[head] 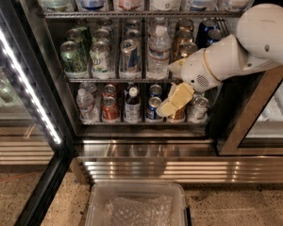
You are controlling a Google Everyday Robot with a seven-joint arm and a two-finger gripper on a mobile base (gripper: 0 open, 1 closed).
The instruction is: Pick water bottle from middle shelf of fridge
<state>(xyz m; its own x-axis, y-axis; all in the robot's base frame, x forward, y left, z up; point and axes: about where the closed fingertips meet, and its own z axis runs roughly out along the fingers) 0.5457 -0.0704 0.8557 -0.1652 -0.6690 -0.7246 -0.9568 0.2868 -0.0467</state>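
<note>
The water bottle (159, 51), clear and ribbed with a white cap, stands on the middle shelf (118, 80) of the fridge (47, 79), between a silver-blue can and copper cans. My gripper (168, 88) is just right of the bottle, in front of the shelf rail. Its cream fingers are spread apart: the upper one reaches beside the bottle's lower half, and the lower one (173, 101) hangs down in front of the lower rack's cans. It holds nothing. My white arm (236, 51) comes in from the right and hides the shelf's right end.
The lower rack holds a small clear bottle (86, 102), red cans and a dark bottle with a blue-white label (132, 105). The open glass door with an LED strip (23, 79) stands at the left. A clear plastic bin (137, 206) sits on the floor below the ribbed steel base (179, 171).
</note>
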